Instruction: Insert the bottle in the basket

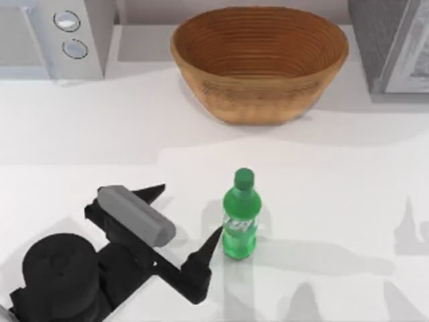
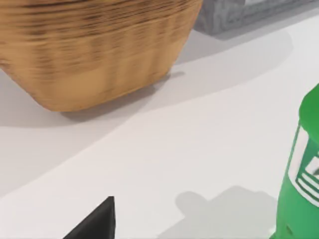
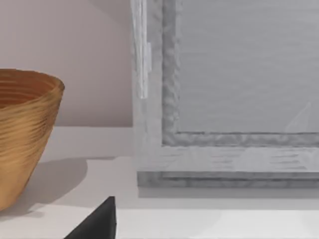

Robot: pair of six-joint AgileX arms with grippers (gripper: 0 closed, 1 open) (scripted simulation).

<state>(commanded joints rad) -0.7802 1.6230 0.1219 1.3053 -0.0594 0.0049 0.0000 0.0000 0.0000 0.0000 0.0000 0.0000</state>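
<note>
The green bottle stands upright on the white table, cap on, in front of the basket. The wide tan wicker basket sits at the back middle. My left gripper is open at the front left, level with the bottle; one fingertip nearly touches the bottle's lower left side, the other points to the back right. In the left wrist view the bottle is close at the edge, with the basket behind it. A dark fingertip of my right gripper sits wide of centre, facing the grey cabinet.
A white appliance with two round knobs stands at the back left. A grey cabinet stands at the back right, close ahead in the right wrist view as a grey cabinet. Bare table lies between bottle and basket.
</note>
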